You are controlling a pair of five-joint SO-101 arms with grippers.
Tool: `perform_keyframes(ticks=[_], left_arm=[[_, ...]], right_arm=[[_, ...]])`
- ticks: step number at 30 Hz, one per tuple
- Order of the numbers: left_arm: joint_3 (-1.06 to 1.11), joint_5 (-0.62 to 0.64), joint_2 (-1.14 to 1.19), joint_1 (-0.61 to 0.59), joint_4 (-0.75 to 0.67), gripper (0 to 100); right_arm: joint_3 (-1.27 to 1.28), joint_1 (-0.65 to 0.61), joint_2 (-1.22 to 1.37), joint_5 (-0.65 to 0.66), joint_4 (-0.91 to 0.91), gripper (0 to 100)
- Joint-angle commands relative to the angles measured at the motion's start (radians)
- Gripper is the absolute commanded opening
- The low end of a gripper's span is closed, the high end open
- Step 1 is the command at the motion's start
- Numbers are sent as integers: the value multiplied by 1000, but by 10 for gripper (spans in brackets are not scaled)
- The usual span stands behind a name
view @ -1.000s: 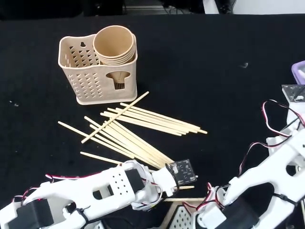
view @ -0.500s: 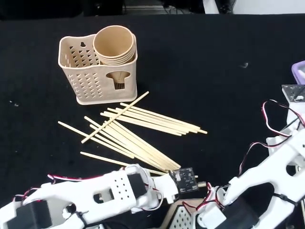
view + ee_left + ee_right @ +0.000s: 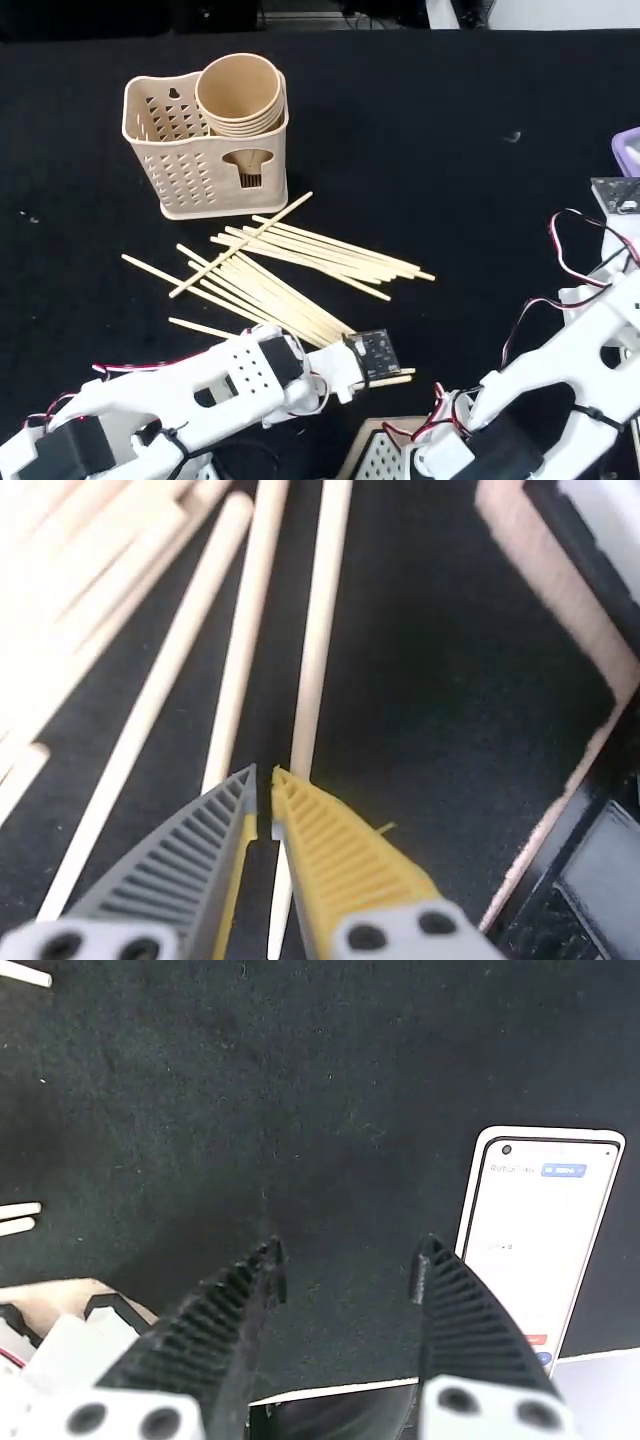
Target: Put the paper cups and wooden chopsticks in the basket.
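We find the basket (image 3: 170, 165) toward the table's (image 3: 450, 120) far left corner with the paper cups (image 3: 240, 92) in its right half, the wooden chopsticks (image 3: 285, 272) spread before it, and the left gripper (image 3: 262, 778) at their near ends.

Bright, even light; the black table (image 3: 480, 200) shows hardly any shadow (chopsticks (image 3: 243, 630) wash out pale).

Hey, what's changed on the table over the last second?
The left arm slid toward the right arm, then pulled back toward the chopsticks; a few at the pile's near end shifted. The basket, the paper cups and the right arm stayed put.
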Motion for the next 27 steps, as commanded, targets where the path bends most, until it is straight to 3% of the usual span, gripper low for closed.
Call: perform_keyframes(ticks=[1,8,14,21,27], left_arm=[[-41,-60,-9,-47,-18,34],[-44,-140,-8,-223,-17,144],[-53,-140,-9,-189,-9,149],[-231,-138,-8,-139,155,149],[-117,-140,29,-148,-81,149]], right_arm=[[-7,15,-25,11,6,216],[-7,15,-25,11,6,216],[-7,12,-25,5,6,216],[-5,15,-25,9,6,216],[-5,15,-22,11,6,216]])
